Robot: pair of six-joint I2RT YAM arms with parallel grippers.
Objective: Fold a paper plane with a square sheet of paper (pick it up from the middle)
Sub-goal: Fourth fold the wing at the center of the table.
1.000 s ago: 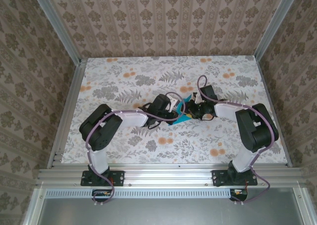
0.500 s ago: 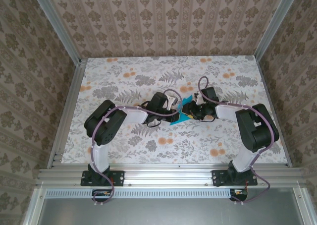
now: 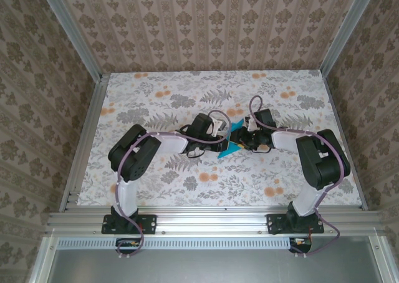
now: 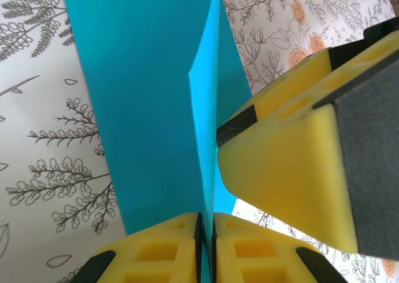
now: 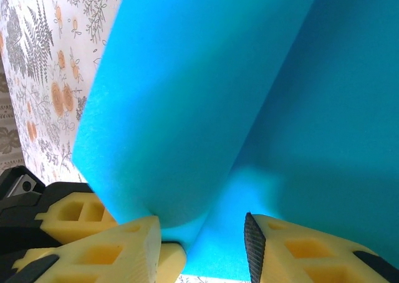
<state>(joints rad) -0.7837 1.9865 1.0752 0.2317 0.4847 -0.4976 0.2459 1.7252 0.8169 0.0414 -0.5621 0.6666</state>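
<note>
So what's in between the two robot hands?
The blue paper lies between the left gripper and the right gripper, as the top view shows. The left wrist view shows the left gripper pinched shut on its crease.

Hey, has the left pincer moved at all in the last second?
Yes, slightly. Seen from above, the left pincer, shut on the blue paper, has edged a little way over the table.
</note>
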